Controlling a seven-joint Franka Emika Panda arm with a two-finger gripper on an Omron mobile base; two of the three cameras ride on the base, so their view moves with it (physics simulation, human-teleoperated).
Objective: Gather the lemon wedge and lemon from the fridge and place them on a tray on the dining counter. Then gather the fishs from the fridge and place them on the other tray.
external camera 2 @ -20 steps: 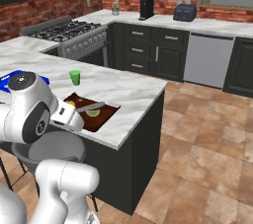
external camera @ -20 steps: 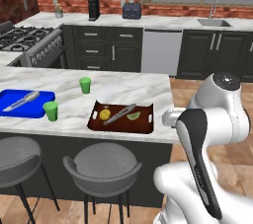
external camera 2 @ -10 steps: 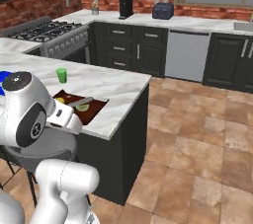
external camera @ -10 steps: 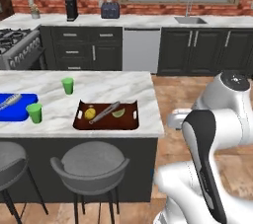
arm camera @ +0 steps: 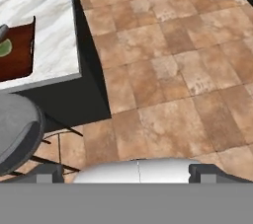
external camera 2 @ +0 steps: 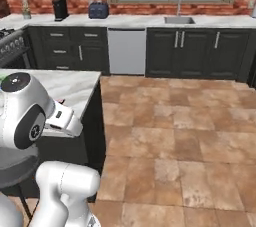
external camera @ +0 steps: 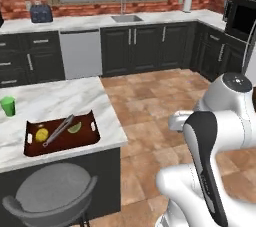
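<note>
While nothing is held: gripper (arm camera: 126,171) jaws wide apart, over the floor (arm camera: 168,70).
Tray (external camera: 80,141): on the counter (external camera: 55,101), near its end.
Lemon (external camera: 41,134): in the tray, left of the tongs (external camera: 59,130).
Wedge (external camera: 74,128): right of the tongs.
Cup (external camera: 8,106): well behind the tray.

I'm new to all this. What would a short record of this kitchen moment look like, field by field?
tray: dark reddish-brown tray near the dining counter end
on tray: lemon, lemon wedge, silvery tongs between them
nearby: green cup on the marble; grey stool below
tool: open, holding nothing, over the tiled floor
</note>
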